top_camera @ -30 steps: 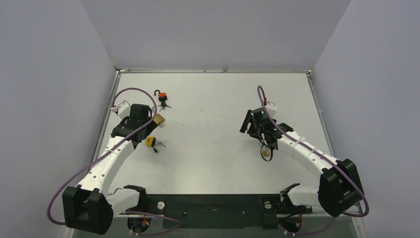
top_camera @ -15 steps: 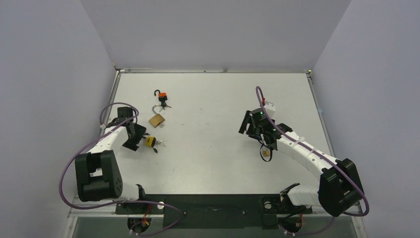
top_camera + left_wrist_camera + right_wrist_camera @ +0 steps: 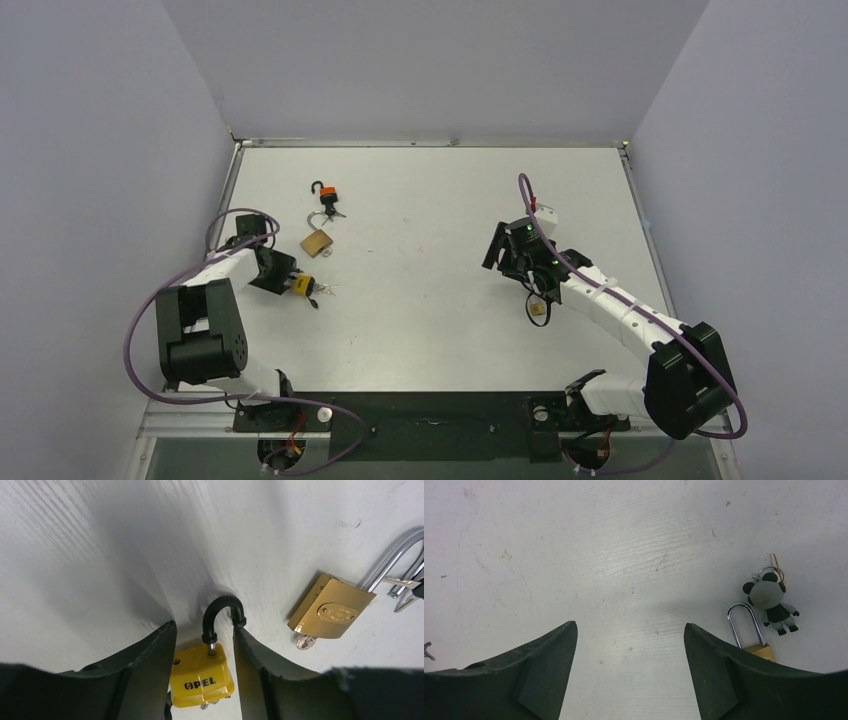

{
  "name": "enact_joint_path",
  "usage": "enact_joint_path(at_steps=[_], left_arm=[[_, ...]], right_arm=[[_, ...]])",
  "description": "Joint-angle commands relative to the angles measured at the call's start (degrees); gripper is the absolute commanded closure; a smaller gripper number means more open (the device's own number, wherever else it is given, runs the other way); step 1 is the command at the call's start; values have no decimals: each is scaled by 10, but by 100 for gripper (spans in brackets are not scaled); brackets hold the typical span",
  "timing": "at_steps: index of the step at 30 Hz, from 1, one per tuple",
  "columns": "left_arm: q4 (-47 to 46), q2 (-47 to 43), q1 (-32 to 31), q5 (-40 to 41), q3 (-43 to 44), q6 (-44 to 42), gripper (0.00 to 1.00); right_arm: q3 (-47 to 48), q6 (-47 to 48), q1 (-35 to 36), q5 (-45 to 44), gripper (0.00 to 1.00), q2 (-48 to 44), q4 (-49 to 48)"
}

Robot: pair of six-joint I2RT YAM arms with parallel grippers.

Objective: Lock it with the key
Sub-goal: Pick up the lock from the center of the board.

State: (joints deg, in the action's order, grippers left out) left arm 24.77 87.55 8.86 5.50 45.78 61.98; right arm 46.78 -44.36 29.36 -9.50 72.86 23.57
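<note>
Between left pincer [image 3: 202,627] fingers [image 3: 145,670] sits a yellow padlock [image 3: 201,677], grip unclear; right pincer [image 3: 630,624] spread.

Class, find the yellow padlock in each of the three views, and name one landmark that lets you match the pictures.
Top external: yellow padlock at left, by the left arm's tip.
Left wrist: yellow padlock at bottom centre, between the fingers.
Right wrist: not in it.
Shared landmark: the brass padlock just beyond it, also at right in the left wrist view.
</note>
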Motion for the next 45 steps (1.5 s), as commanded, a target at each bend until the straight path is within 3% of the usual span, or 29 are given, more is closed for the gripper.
enact_joint_path(at_steps=[1,5,12,14,16,23,39,45], left_arm=[[-18,21,5,12,15,5,65],[-13,36,5,24,21,4,73],[8,70,4,36,33,-6,77],[8,76,4,32,33,-7,83],[-3,82,3,18,26,-7,100],[-27,56,4,-33,3,-24,100],[62,-239,-19,-102,22,-75,100],[79,-303,-75,-109,75,-55,100]], right_arm=[[2,-2,3,3,27,0,-24],[3,-4,3,6,27,3,-26],[-5,-10,4,12,27,-2,-46],[-12,-14,3,19,27,-5,-55],[-17,-16,3,24,27,-8,-62],[-38,-8,7,59,26,-43,-105],[-29,36,107,57,21,-115,-200],[-27,32,144,85,20,-121,-290]])
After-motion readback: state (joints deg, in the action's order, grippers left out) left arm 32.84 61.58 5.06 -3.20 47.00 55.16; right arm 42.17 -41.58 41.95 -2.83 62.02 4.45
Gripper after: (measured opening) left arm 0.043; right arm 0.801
